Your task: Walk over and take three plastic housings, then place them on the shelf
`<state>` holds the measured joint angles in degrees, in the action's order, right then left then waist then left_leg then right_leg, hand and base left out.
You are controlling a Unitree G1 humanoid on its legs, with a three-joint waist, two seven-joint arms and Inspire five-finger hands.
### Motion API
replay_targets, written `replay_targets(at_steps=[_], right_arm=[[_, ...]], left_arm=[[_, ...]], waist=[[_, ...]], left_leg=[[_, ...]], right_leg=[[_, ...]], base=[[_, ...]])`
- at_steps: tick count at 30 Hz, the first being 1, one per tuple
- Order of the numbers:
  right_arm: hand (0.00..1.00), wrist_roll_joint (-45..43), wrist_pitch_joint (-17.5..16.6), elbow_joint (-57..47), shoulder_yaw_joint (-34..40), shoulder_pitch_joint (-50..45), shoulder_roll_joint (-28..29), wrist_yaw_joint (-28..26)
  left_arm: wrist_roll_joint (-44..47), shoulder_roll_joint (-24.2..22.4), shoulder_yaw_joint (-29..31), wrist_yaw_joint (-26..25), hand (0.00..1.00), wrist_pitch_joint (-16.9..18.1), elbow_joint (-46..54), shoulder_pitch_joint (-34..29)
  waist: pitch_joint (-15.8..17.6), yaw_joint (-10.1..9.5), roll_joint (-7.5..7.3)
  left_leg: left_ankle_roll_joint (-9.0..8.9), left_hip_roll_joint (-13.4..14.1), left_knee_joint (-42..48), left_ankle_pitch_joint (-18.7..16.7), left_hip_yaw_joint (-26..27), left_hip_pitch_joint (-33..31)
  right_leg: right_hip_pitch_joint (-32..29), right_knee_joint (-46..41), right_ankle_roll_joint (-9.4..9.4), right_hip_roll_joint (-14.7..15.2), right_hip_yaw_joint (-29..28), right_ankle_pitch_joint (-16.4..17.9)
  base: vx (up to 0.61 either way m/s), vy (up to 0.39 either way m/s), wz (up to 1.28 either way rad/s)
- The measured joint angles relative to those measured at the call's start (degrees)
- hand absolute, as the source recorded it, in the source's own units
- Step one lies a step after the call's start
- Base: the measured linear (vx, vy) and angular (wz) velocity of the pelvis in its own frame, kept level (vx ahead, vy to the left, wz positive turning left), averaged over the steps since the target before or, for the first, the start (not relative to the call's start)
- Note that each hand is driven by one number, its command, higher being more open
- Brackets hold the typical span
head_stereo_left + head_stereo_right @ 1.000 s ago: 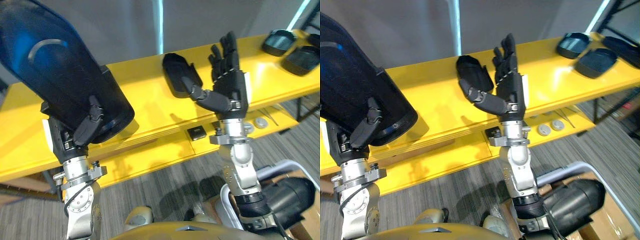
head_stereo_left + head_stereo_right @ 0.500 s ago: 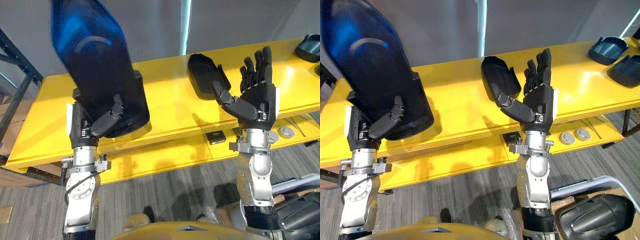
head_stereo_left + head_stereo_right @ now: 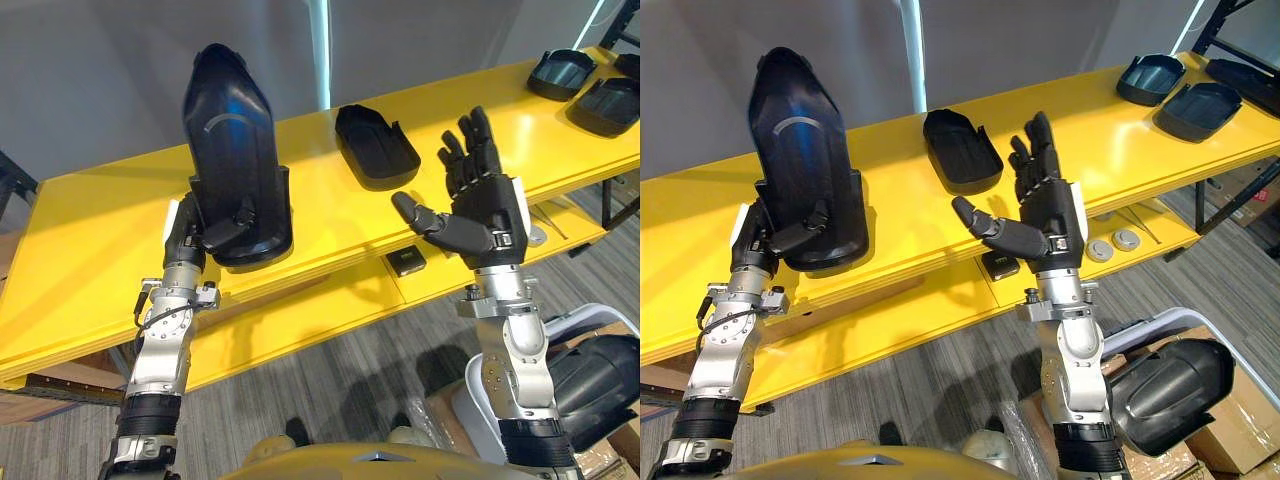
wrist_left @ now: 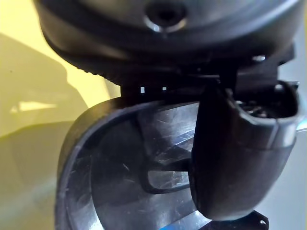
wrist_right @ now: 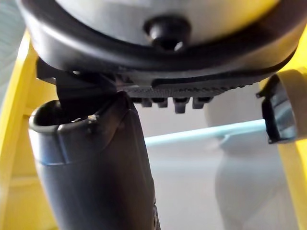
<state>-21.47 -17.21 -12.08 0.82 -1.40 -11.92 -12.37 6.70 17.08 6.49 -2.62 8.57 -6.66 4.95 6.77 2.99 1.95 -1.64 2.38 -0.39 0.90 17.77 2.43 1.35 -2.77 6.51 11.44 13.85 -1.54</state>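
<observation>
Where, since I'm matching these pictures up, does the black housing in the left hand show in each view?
Left eye view: housing upright left of centre, in the left hand.
Right eye view: upper left, same grip.
Left wrist view: its glossy curved wall past the thumb.
Right wrist view: cannot make it out.
Shared landmark: yellow shelf.

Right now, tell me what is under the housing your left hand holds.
The housing has its lower end over the yellow shelf; contact cannot be told. The left hand clamps it with the thumb; fingers behind it are covered.
</observation>
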Motion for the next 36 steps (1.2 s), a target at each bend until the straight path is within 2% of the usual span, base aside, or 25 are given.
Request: replay_targets(at_steps=[5,11,14,17,18,22,25,31,36], right_arm=[[1.0,-1.5,2.41,0.02,-3.8,0.2,-1.97,-4.44],[1.0,-2.03,5.47,0.86,-7.94,3.4,-2.01,-5.82],[1.0,-2.03,6.22,0.86,-9.76,6.95,-2.45,-5.85],[1.0,-2.05,7.17,0.84,-11.89,9.19,-2.67,-5.81],[1.0,-2.23,7.73,0.82,-12.15,9.82,-2.69,-5.78],[1.0,-4.48,10.35,0.81,-12.08,11.53,-3.66,-3.62],[1.0,-4.38,10.99,0.81,-12.09,11.43,-3.67,-2.91],[1.0,-4.39,10.99,0.7,-12.0,11.12,-3.57,-2.32],[1.0,-4.35,10.98,0.09,-12.28,7.83,-2.98,-2.22]], left_arm=[[2.3,0.0,-0.08,-1.86,0.0,-0.44,-4.89,4.28],[6.32,1.08,-1.71,-5.68,0.0,-2.96,-16.92,13.03],[8.72,1.96,-2.09,-7.5,0.0,-3.79,-20.83,18.78],[8.74,3.69,-2.71,-8.56,0.0,-4.12,-22.77,22.32],[8.73,4.25,-2.9,-8.95,1.0,-4.54,-22.77,23.58],[8.72,5.2,-3.43,-10.49,1.0,-5.84,-22.67,28.25],[8.37,6.41,-3.48,-11.38,1.0,-6.43,-22.57,30.05],[5.49,7.65,-3.86,-12.29,1.0,-7.92,-21.88,30.25],[4.27,7.7,-3.73,-12.42,1.0,-11.62,-20.5,29.37]], waist=[[0.0,0.3,-0.34],[0.61,0.72,-1.24],[2.82,0.56,-2.17],[4.31,1.04,-2.28],[5.0,1.26,-2.3],[8.28,1.2,-1.78],[9.76,1.54,-1.35],[10.22,1.98,-1.25],[10.26,2.08,-1.22]], left_leg=[[-0.02,-0.01,0.03,0.11,0.0,-0.76],[0.1,0.29,0.33,0.83,0.18,-3.1],[0.24,0.41,1.15,1.07,0.71,-4.32],[0.34,0.33,1.61,1.13,0.73,-5.3],[0.36,0.38,2.18,1.14,0.58,-6.21],[0.71,0.42,3.04,1.46,-0.05,-8.12],[0.84,0.35,3.16,1.56,-0.2,-8.71],[0.86,0.32,3.1,1.57,-0.28,-8.36],[0.85,0.28,2.48,1.56,-0.07,-6.23]], right_leg=[[-0.69,0.0,-0.13,-0.26,-0.08,-0.09],[-3.19,-0.01,-0.49,-0.55,-0.68,-0.75],[-4.45,-0.07,-0.64,-0.62,-1.54,-1.37],[-5.27,-0.28,-0.61,-0.45,-1.74,-1.53],[-6.0,-0.39,-0.56,-0.42,-1.73,-1.69],[-7.86,-1.79,-0.62,-0.24,-1.6,-1.66],[-8.51,-2.23,-0.74,-0.11,-1.58,-1.57],[-8.23,-2.26,-0.74,-0.12,-1.55,-1.56],[-6.47,-2.12,-0.81,-0.14,-1.6,-1.41]], base=[[0.0,0.004,-0.01],[-0.03,0.001,-0.02],[-0.06,0.007,-0.08],[-0.07,0.025,0.0],[-0.04,0.009,0.06],[-0.04,0.003,0.08],[-0.01,0.003,0.01],[0.0,0.0,0.0],[-0.01,0.005,-0.02]])
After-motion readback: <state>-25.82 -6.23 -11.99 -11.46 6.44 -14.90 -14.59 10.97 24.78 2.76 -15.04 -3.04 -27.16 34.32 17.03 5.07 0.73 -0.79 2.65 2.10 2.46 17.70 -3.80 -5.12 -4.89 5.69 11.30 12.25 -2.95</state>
